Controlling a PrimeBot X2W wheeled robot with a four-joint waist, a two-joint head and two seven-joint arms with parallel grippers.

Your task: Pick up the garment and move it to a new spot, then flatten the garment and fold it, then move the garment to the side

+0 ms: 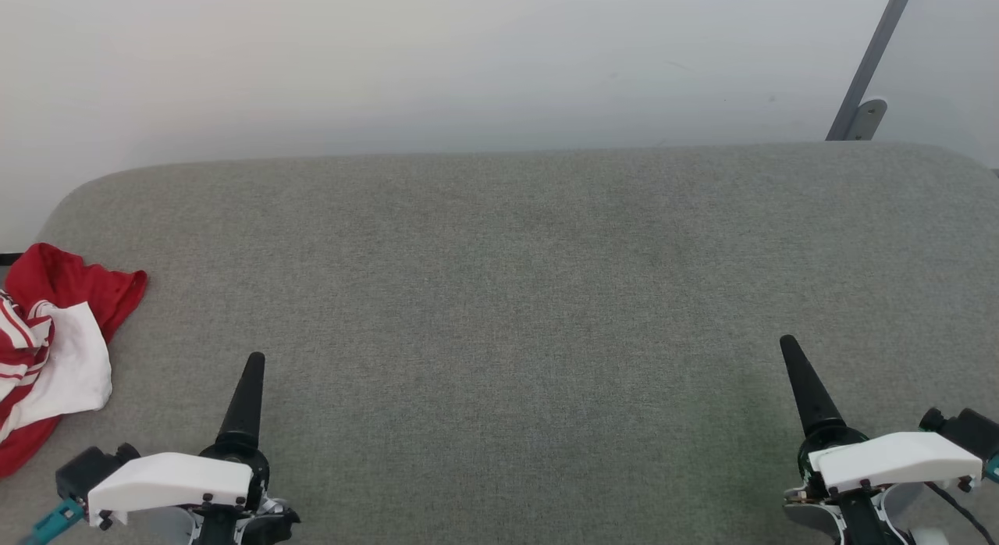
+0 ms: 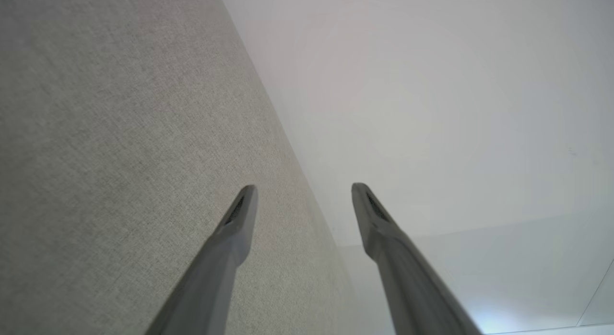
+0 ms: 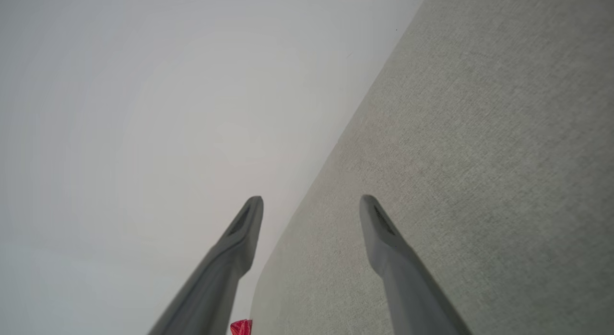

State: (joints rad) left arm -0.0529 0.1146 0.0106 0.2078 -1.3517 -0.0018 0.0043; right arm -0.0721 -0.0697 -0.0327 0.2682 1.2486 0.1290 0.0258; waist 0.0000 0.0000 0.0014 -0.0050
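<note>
The garment [image 1: 51,350], a red shirt with a white sleeve and red-and-white striped trim, lies crumpled at the far left edge of the grey fabric surface [image 1: 515,295]. A sliver of the garment [image 3: 241,327] shows red at the bottom of the right wrist view. My left gripper [image 1: 251,365] rests near the front left, just right of the garment and apart from it. In the left wrist view my left gripper [image 2: 303,193] is open and empty. My right gripper [image 1: 790,348] stands at the front right, far from the garment. Its wrist view shows my right gripper [image 3: 312,205] open and empty.
The grey surface has rounded far corners and ends against a pale wall [image 1: 468,61]. A grey metal bracket [image 1: 866,84] leans on the wall at the far right.
</note>
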